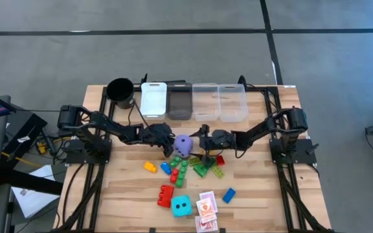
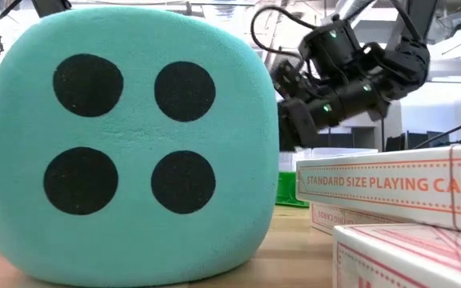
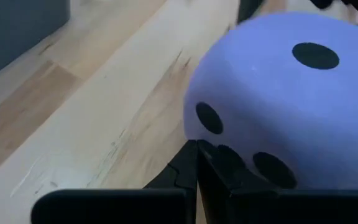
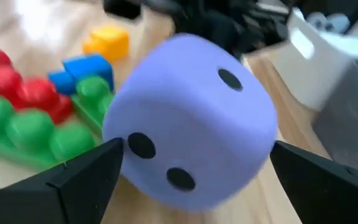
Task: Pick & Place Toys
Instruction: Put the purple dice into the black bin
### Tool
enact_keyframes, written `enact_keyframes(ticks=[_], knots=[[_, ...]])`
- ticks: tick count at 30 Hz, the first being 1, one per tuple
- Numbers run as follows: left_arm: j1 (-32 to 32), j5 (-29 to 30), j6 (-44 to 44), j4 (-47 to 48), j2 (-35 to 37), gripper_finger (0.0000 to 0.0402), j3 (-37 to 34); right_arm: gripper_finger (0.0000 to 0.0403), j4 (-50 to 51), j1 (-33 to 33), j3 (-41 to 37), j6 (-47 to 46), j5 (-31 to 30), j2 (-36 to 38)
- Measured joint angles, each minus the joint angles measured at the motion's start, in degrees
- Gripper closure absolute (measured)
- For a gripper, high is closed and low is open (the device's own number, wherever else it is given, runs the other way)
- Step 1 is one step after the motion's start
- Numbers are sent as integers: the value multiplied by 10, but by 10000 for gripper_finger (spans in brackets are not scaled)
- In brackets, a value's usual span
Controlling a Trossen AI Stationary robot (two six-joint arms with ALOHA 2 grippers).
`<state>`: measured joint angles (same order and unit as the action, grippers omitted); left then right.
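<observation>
The purple die [image 1: 183, 145] [image 4: 191, 130] is up over mid-table, between my two grippers. My left gripper [image 1: 171, 139] [image 3: 196, 149] is shut, with its tips at the die's left side. My right gripper [image 1: 196, 144] [image 4: 197, 149] is open to the die's width. Its two fingers [image 4: 86, 171] stand one on either side of the die, coming from the table's right. Green, red, blue and yellow bricks [image 1: 181, 168] lie on the wood just in front of the die. The cyan die [image 1: 180, 206] [image 2: 126, 136] and the card boxes [image 1: 206, 210] [image 2: 390, 184] sit near the front edge. My left gripper's shut fingertips [image 3: 191, 155] lie against the purple die's left side face, low down near its bottom edge [image 3: 213, 134]. They come slanting down from the table's left. My right gripper stands astride the die; I cannot tell whether its fingers touch it.
A black cup [image 1: 120, 90] and a row of bins, white [image 1: 153, 98], dark [image 1: 179, 100] and two clear ones [image 1: 219, 101], stand along the far edge. A red brick [image 1: 166, 195] and a blue brick [image 1: 228, 195] lie near the front.
</observation>
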<state>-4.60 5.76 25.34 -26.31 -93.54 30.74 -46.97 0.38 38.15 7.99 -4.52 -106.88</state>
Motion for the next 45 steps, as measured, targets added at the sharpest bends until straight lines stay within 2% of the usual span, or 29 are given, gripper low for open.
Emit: enact_keyframes(ticks=[4, 10, 20, 26, 30, 34, 40, 45], knots=[[0, 2, 0, -3, 0, 402, -1, 3, 32, 1, 35, 0, 26, -3], [0, 6, 2, 5, 0, 402, -2, 3, 118, 5, 73, -21, 28, -3], [0, 73, 10, -10, 0, 401, 1, 3, 127, 5, 71, -148, 46, -3], [0, 80, 10, 4, 0, 402, 1, 3, 144, 14, 70, -229, 47, -3], [0, 81, 10, 40, 0, 402, 1, 3, 150, 32, 70, -245, 44, -3], [2, 78, 3, 73, 0, 401, 0, 3, 151, 58, 70, -246, -3, -3], [5, 73, -58, 113, 0, 402, 0, 3, 173, 88, 70, -261, -121, -3], [3, 8, -112, 136, 5, 402, 1, 3, 196, 94, 71, -338, -172, -3]])
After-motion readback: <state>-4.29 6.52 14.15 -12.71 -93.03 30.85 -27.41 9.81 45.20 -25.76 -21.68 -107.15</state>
